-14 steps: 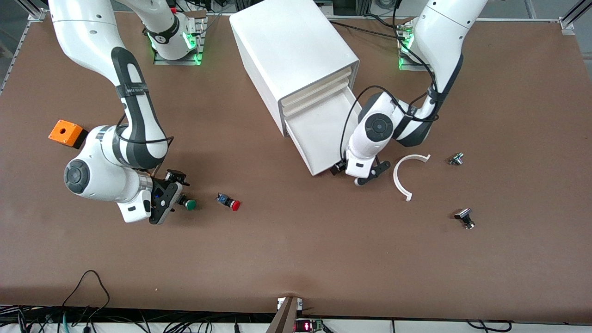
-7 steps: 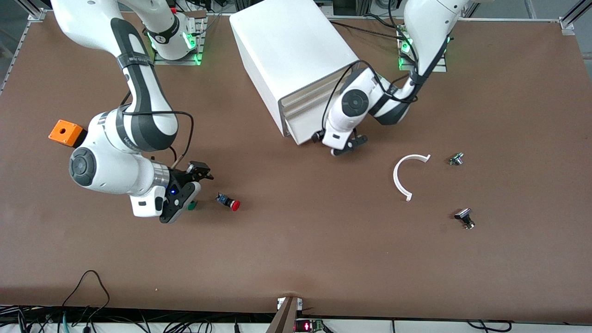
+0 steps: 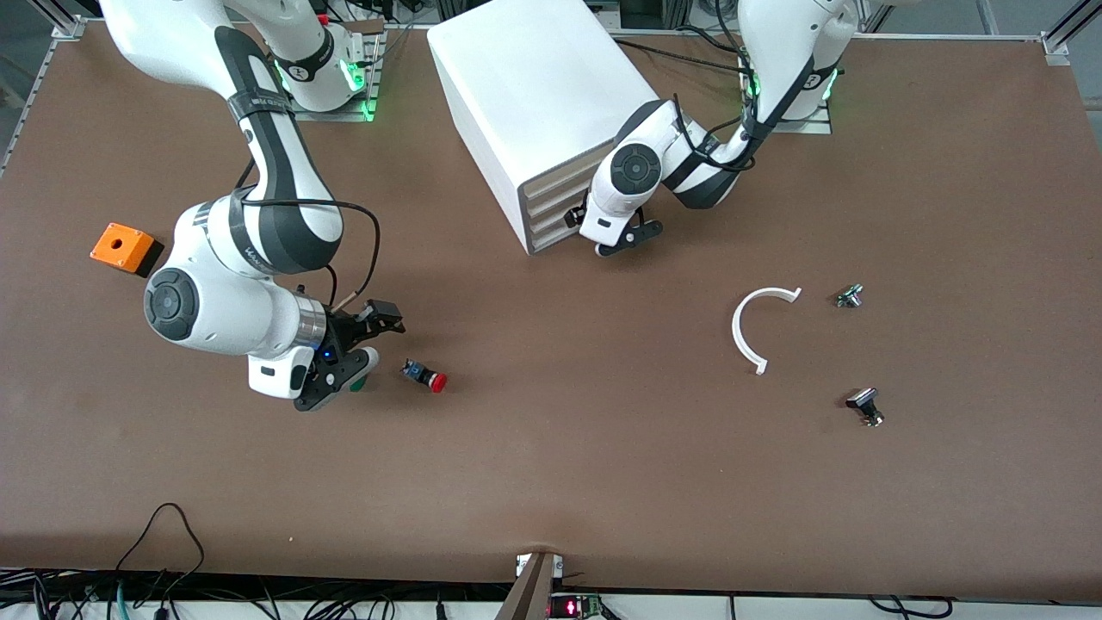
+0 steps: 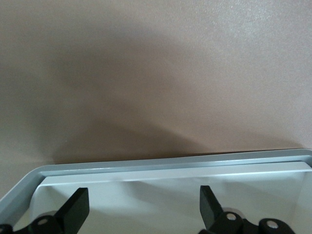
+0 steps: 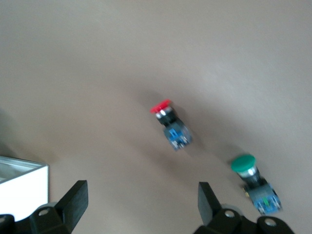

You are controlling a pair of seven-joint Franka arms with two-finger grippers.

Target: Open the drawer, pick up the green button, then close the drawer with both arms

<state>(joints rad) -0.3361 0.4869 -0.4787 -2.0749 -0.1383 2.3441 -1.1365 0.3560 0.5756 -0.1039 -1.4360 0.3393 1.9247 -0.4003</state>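
The green-capped button (image 3: 357, 383) lies on its side on the table, partly under my right gripper (image 3: 374, 340), which is open and empty well above it. In the right wrist view the green button (image 5: 244, 165) lies beside one of my fingers (image 5: 209, 202), outside the gap. The white cabinet (image 3: 542, 86) has all its drawers shut. The lowest drawer (image 3: 551, 231) is flush with the others. My left gripper (image 3: 598, 234) is open and empty at that drawer's front, toward the left arm's end. In the left wrist view the left gripper (image 4: 141, 209) faces a white surface (image 4: 146, 195).
A red-capped button (image 3: 428, 377) lies beside the green one, toward the left arm's end, and shows in the right wrist view (image 5: 168, 122). An orange box (image 3: 125, 247) sits near the right arm's end. A white curved piece (image 3: 751, 331) and two small metal parts (image 3: 851, 295) (image 3: 865, 405) lie toward the left arm's end.
The left gripper has pushed the open drawer back into the cabinet until shut. The right gripper has drawn off the green button, which stays on the table.
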